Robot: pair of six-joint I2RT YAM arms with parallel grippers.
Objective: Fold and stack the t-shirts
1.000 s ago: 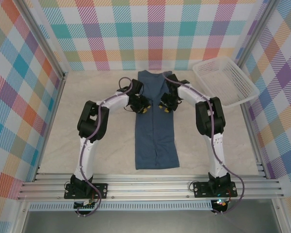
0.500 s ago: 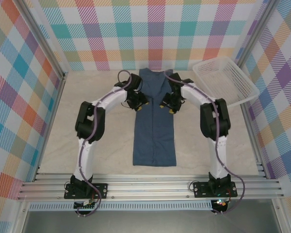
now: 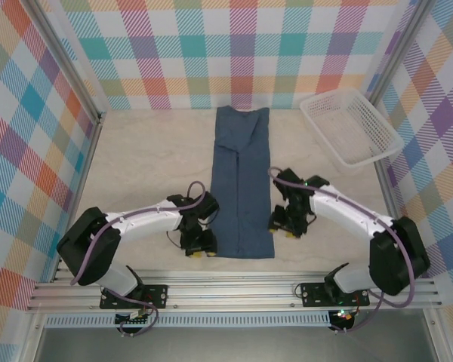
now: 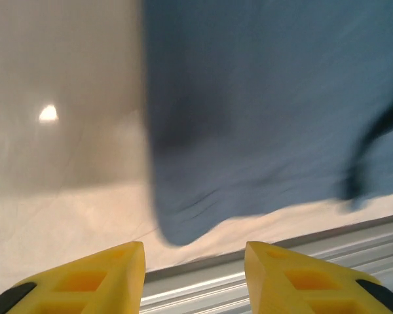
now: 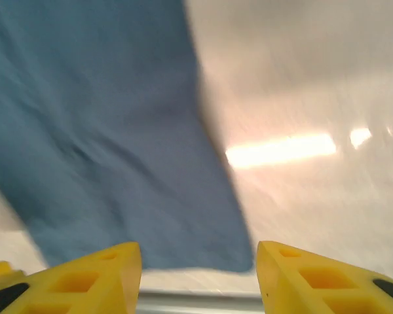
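While left pincer [image 4: 195,278] and right pincer [image 5: 198,278] gape, apparently empty, t-shirt [image 3: 241,181] lies outside basket [image 3: 349,128].

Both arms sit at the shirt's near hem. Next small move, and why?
Probably lower the left gripper and right gripper onto the near hem corners and close. The shirt lies as a long flat strip, and both flank those corners with jaws open and empty.

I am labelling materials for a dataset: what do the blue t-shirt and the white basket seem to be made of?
T-shirt: soft woven or knit fabric, probably cotton, matte; it lies flat with small wrinkles and no shine. Basket: likely rigid plastic, smooth white; its walls are an open mesh that keeps its shape.
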